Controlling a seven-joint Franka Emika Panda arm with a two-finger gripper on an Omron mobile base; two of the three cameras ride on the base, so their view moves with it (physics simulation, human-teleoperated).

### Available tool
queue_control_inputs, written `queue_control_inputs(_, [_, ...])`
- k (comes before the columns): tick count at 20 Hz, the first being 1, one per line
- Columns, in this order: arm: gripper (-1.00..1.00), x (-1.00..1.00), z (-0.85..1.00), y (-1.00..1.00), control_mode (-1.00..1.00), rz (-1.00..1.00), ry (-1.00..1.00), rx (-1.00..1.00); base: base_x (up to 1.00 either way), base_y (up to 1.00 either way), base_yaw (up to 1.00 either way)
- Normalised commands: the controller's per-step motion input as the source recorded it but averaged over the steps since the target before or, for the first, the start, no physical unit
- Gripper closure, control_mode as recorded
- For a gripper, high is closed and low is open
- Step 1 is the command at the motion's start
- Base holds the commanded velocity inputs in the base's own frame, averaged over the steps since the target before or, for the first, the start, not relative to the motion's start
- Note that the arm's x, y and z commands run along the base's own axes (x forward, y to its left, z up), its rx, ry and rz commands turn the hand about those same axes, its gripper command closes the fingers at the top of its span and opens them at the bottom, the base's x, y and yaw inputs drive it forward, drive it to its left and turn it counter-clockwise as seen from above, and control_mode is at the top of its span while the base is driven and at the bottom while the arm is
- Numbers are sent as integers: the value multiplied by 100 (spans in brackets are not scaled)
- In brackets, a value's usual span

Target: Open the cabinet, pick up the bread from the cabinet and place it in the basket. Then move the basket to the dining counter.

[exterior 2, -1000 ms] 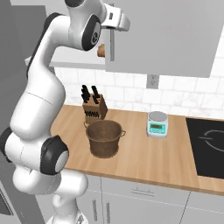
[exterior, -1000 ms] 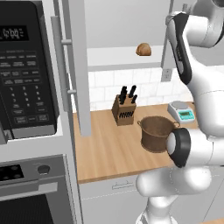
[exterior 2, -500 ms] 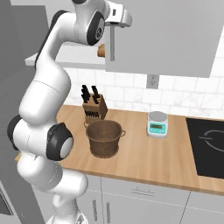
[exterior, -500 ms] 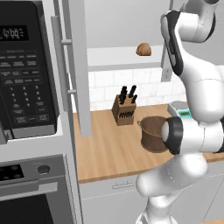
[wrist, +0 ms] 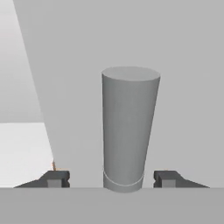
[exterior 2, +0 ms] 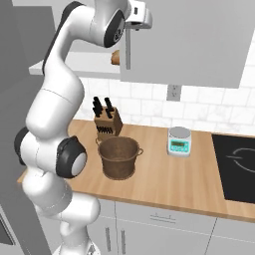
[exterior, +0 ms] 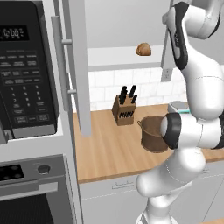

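The cabinet (exterior 2: pixel 189 40) has its left door (exterior: pixel 78 65) swung open and its right door closed. My gripper (wrist: pixel 111 178) is up at the right door's vertical bar handle (wrist: pixel 127 127), open. One fingertip stands on each side of the bar, with a gap on both sides. From the right base view the gripper (exterior 2: pixel 131 24) sits at the top of that handle (exterior 2: pixel 127 52). The bread (exterior: pixel 143 49), a small golden-brown roll, lies on the white shelf; it peeks out as bread (exterior 2: pixel 116 57) beside the handle. The brown basket (exterior: pixel 153 133) (exterior 2: pixel 118 157) stands empty on the wooden worktop.
A knife block (exterior 2: pixel 107 122) stands by the tiled wall behind the basket. A small kitchen scale (exterior 2: pixel 179 141) sits to its right, with a black hob (exterior 2: pixel 239 164) beyond. The black microwave (exterior: pixel 26 74) and the oven (exterior: pixel 30 188) are to the left.
The fingers have drawn closer together around the right door's handle. The arm's elbow has shifted a little while the hand stays at the handle.
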Motion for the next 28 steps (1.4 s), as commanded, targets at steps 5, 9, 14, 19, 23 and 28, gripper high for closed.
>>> queue_control_inputs(5, [100, 23, -35, 0, -100, 2, -17, 5, 0, 0, 0])
queue_control_inputs(9, [100, 24, -42, 0, -100, 1, -16, 7, 0, 0, 0])
queue_control_inputs(14, [100, 9, -21, -4, -100, 0, -9, 1, 0, 0, 0])
queue_control_inputs(19, [100, -75, 2, -32, -100, -4, 0, 0, 0, 0, 0])
queue_control_inputs(23, [100, -100, 0, -72, -100, 0, -15, 3, 0, 0, 0])
queue_control_inputs(28, [100, -100, 0, -97, -100, 0, -10, 20, 0, 0, 0])
